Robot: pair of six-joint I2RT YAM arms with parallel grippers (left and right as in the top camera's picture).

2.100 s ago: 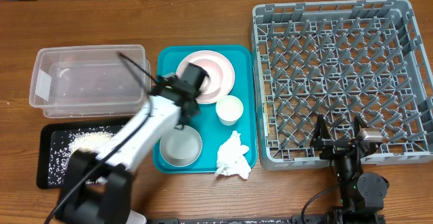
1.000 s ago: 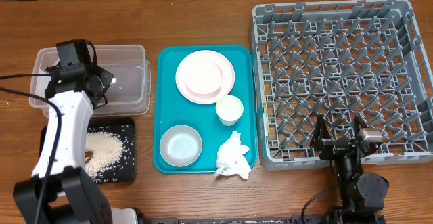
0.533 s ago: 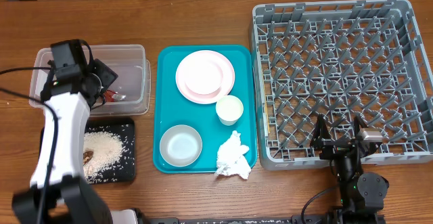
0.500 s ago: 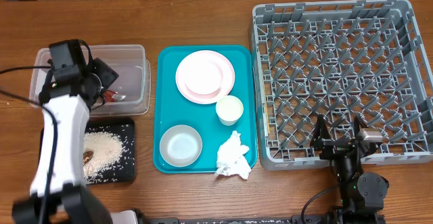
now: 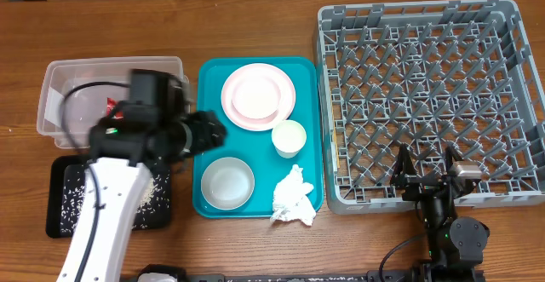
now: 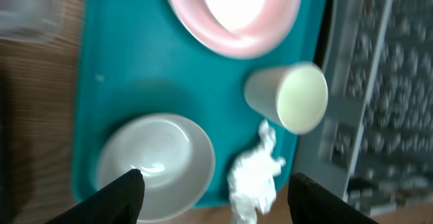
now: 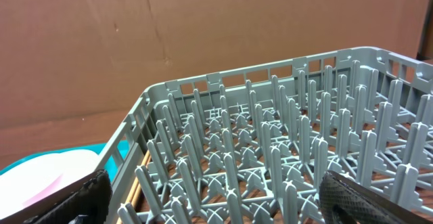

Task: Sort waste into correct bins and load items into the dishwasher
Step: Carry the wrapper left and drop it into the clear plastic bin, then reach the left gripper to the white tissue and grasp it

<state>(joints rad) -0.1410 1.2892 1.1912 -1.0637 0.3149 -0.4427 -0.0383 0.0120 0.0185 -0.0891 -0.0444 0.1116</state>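
Observation:
My left gripper (image 5: pixel 213 133) hovers open and empty over the teal tray's left side, above the whitish bowl (image 5: pixel 227 182). In the left wrist view its gripper (image 6: pixel 220 198) frames the bowl (image 6: pixel 155 163) and the crumpled napkin (image 6: pixel 254 180), with the white cup (image 6: pixel 291 99) and pink plate (image 6: pixel 233 14) beyond. The red wrapper (image 5: pixel 111 105) lies inside the clear tub (image 5: pixel 64 77). Rice (image 5: pixel 81 198) covers the black tray (image 5: pixel 60 175). The plate (image 5: pixel 258 96), cup (image 5: pixel 289 137) and napkin (image 5: pixel 294 195) rest on the teal tray. My right gripper (image 5: pixel 426 166) stands open at the front edge of the grey dish rack (image 5: pixel 430 103).
The teal serving tray (image 5: pixel 210 86) sits between the clear tub and the rack. The napkin overhangs its front right corner. In the right wrist view the rack's upright pegs (image 7: pixel 270 149) fill the space between the gripper's (image 7: pixel 216 207) open fingers. My left arm crosses the black tray.
My left gripper opened over the clear tub and let go of the red wrapper, which now lies inside. The arm then swung right over the teal tray. The right arm stayed still.

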